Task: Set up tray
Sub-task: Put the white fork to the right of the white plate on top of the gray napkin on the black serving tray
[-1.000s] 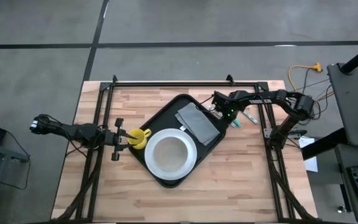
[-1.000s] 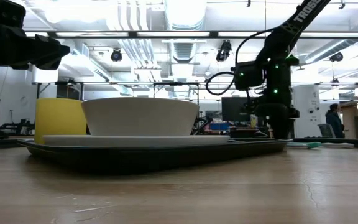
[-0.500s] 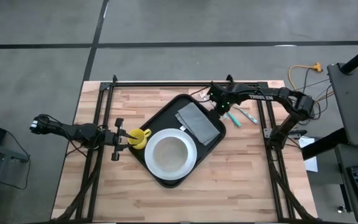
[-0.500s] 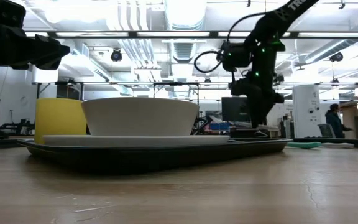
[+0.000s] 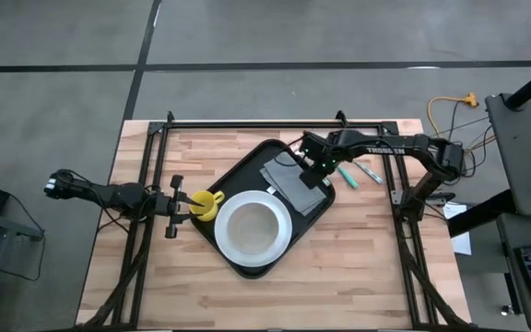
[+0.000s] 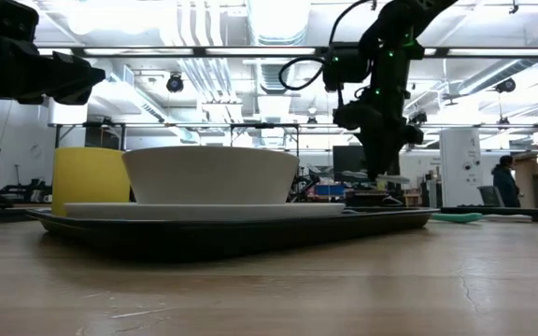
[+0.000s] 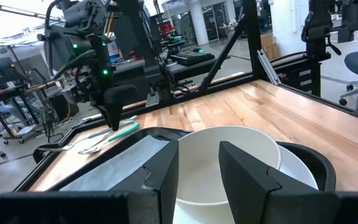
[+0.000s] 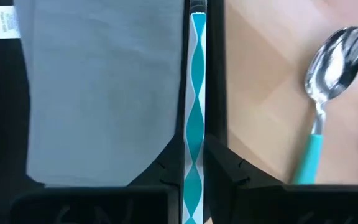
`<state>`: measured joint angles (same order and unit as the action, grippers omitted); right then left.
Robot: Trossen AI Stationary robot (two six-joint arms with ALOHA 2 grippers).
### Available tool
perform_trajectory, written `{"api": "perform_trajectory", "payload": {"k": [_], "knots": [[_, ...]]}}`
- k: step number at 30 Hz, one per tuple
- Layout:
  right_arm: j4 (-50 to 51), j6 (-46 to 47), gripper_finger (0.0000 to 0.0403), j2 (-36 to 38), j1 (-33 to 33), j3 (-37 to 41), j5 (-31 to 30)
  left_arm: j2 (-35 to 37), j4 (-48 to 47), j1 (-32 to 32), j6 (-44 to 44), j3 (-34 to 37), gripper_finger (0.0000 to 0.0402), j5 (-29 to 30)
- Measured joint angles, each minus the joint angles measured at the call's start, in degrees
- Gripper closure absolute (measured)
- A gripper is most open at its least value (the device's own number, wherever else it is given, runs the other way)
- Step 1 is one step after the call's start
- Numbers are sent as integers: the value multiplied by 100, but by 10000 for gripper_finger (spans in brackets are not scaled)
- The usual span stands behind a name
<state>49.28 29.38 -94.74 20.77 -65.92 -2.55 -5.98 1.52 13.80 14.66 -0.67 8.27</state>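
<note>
- Right gripper (image 8: pixel 197 168) jaws clamp a teal-patterned utensil handle (image 8: pixel 197 74) over the tray (image 5: pixel 247 171) edge, beside grey napkin (image 5: pixel 293 183).
- Left gripper (image 5: pixel 175 206) part-open, empty, near yellow cup (image 5: pixel 206 205).

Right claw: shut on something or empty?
Shut on a utensil. In the right wrist view the right claw has its fingers pinching a teal-and-white patterned handle, held above the tray beside the grey napkin.
</note>
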Motion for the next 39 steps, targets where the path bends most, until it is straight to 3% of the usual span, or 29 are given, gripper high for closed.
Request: {"api": "perform_trajectory", "payload": {"k": [16, 39], "knots": [[-377, 449, 378, -461, -581, 7, 2, -1, -1, 0, 1, 0, 301, -1], [-884, 689, 379, -833, -913, 51, -4, -98, 0, 0, 0, 0, 301, 0]]}}
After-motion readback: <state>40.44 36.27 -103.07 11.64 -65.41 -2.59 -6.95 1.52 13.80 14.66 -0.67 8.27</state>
